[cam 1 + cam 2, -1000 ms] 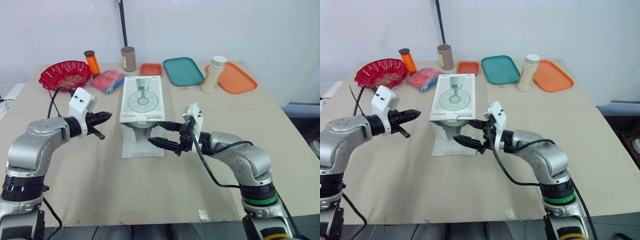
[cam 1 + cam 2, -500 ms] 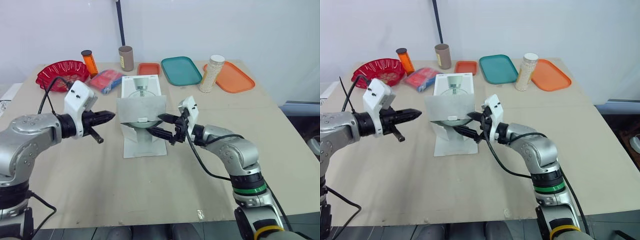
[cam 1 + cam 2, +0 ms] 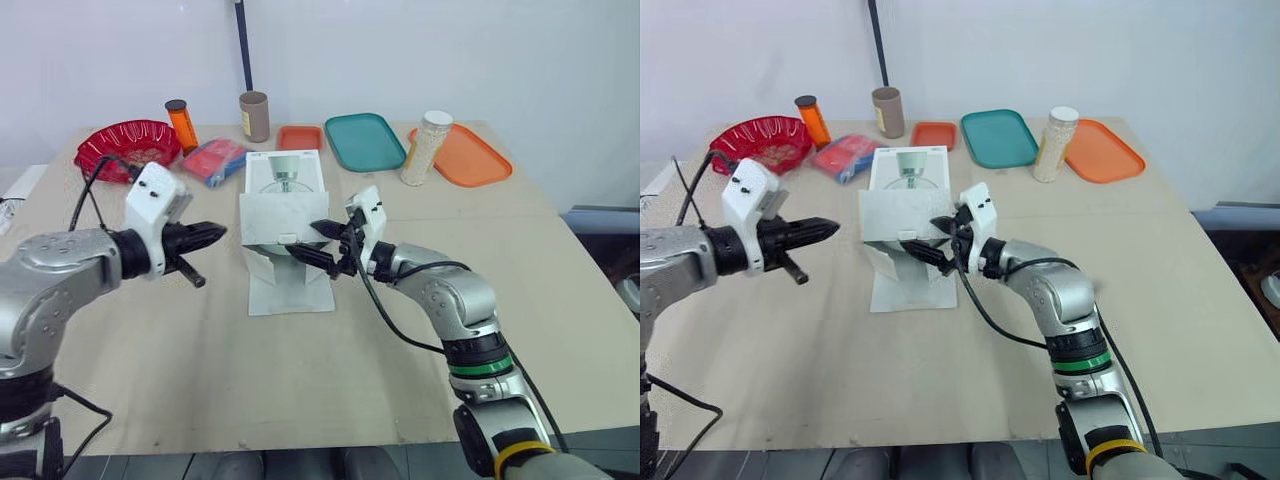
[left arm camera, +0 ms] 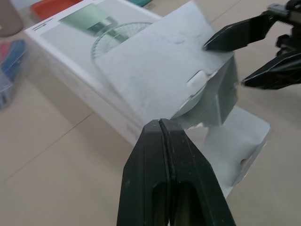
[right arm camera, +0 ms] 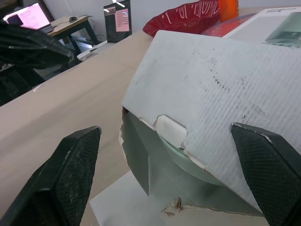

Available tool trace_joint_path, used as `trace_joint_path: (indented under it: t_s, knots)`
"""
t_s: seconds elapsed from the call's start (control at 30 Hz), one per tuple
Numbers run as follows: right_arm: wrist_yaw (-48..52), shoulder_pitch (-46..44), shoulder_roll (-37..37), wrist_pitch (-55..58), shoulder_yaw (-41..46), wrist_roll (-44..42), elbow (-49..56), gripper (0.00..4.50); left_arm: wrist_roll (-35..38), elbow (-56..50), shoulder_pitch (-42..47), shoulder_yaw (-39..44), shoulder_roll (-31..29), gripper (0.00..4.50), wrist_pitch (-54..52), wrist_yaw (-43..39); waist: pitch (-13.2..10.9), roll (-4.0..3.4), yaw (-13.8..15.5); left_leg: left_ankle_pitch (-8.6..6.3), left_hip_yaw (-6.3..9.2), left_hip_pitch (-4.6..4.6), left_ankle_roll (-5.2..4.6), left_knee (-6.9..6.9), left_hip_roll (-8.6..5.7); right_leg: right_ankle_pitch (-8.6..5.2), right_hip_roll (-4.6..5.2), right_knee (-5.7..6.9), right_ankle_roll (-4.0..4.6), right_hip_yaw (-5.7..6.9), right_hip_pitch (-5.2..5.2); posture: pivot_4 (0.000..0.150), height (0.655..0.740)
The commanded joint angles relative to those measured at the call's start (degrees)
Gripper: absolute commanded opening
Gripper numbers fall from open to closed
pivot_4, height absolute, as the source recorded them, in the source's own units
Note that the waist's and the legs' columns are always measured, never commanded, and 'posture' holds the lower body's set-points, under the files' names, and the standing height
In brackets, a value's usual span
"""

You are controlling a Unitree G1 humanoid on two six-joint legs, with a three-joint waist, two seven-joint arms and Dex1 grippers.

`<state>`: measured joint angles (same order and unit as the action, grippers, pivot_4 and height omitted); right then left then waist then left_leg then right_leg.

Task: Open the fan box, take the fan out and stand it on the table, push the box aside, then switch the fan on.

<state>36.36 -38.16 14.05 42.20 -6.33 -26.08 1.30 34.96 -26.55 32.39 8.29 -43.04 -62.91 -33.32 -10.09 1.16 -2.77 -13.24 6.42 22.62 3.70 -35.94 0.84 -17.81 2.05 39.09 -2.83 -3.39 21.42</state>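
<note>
Working the flap stage of the opening, as I read it; the fan box lies flat in the middle of the table, printed face up, its open end towards me; the top flap stands raised over the mouth, and the bottom flap lies flat on the table in front of it.

The right gripper is at that mouth with its fingers spread wide and nothing clamped; the upper fingertip rests against the raised flap's right edge, which I judge is propping it up, while the lower finger reaches across below the flap, clear of it; that pose suits going in for the contents, not pinching card.

The left gripper hovers just beside the box on its left, fingers pressed fully together and empty; I take it to be parked there so it can steady or nudge the box without blocking the mouth.

Under the flap the right wrist view shows a rounded grey-green shape; probably the fan, lodged inside the box; how much of it is free I cannot tell.

The packet and teal tray sit near the box's far end; the near table offers room to stand the fan.
</note>
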Motion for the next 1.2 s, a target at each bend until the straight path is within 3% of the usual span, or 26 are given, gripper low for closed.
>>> trace_joint_path:
  t_s: [0.03,0.37,0.8,1.2]
  knots:
    - [-0.53,-1.23,0.00,-0.22,-0.11,0.96,-0.09,4.50,-3.06,3.68,3.73,-4.13,0.51,0.01,3.78,-0.19,0.00,0.00,-0.09,0.00,-0.01,0.00,0.00,0.02,0.00,0.00,0.00,0.00,0.00,-0.01,0.02,0.150,0.7400]
    - [-0.65,-0.85,0.46,-0.54,-1.70,3.16,0.15,4.50,-12.06,17.74,14.17,-13.57,2.04,0.01,11.50,-2.84,0.00,0.00,-0.07,0.01,0.01,0.00,0.01,0.04,-0.02,0.00,0.00,0.00,0.00,0.01,0.02,0.150,0.7400]
    - [-1.87,-1.59,-0.38,-1.77,-2.49,5.52,-0.91,4.50,-19.16,20.81,10.26,-18.37,5.98,0.01,18.90,-4.47,0.00,-0.01,-0.13,0.01,0.01,0.00,0.02,0.04,-0.01,0.00,0.00,0.02,0.00,0.00,0.03,0.150,0.7400]
    - [-3.67,0.46,-0.60,1.35,-0.67,2.75,7.90,4.50,-22.65,24.23,6.53,-18.86,7.20,0.01,20.97,-5.48,0.01,-0.02,-0.13,0.01,0.03,0.01,0.01,0.03,-0.02,0.00,0.01,0.03,0.00,0.01,0.03,0.150,0.7400]
